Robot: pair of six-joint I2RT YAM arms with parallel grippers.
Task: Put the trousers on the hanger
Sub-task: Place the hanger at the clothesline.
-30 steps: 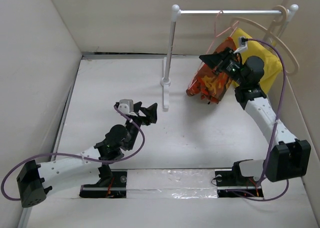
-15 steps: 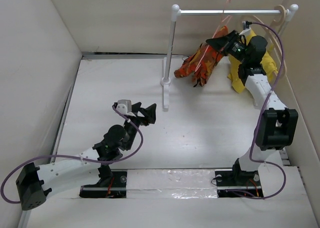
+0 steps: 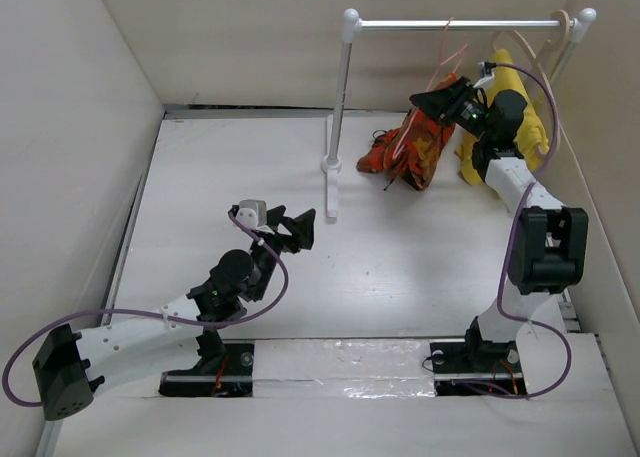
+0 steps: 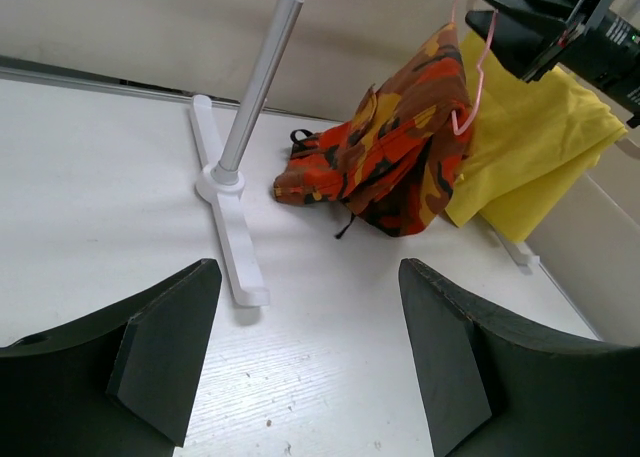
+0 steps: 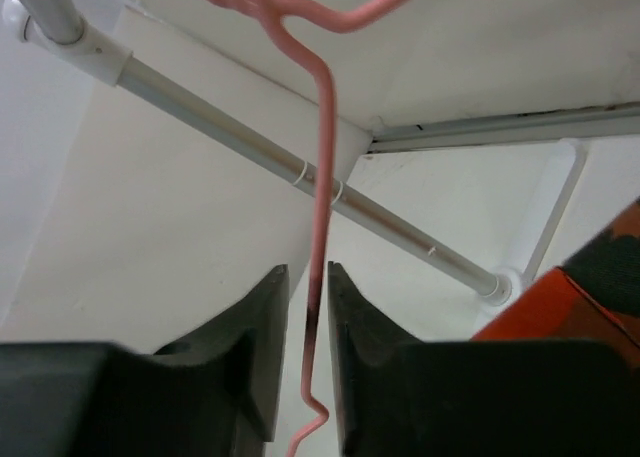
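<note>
Right gripper (image 5: 308, 277) is up at the hanger (image 5: 318, 177); its jaws are parted only narrowly, one pink wire threading the slot between them; a sliver of gap shows beside the wire, so it reads as loosely bracketed rather than clamped. In the wrist view the wire runs straight from 12 to 6 o'clock through the jaws, so any retreat has to slide off along the finger line, not across it.

Seen from above, the trousers (image 3: 415, 147) hang just at 7 o'clock from the right gripper; they are draped over the hanger beneath the rail (image 3: 450, 23), long axis dropping from the wire down to the table (image 3: 400, 257), where their lower folds lie bunched. Yellow cloth (image 3: 520, 127) hangs touching them at 3 o'clock.

Left gripper (image 3: 290, 227) is spread wide and holds nothing; it sits well apart, with the trousers off at its 1 o'clock; the right arm is plainly the nearer one.

Hard to call: the hanger's hook is cut off at the top of the wrist view, and from above the thin wire only seems to reach the rail, so whether it is properly seated cannot be told; the bar under the cloth is hidden; the right arm itself covers part of the yellow cloth.
</note>
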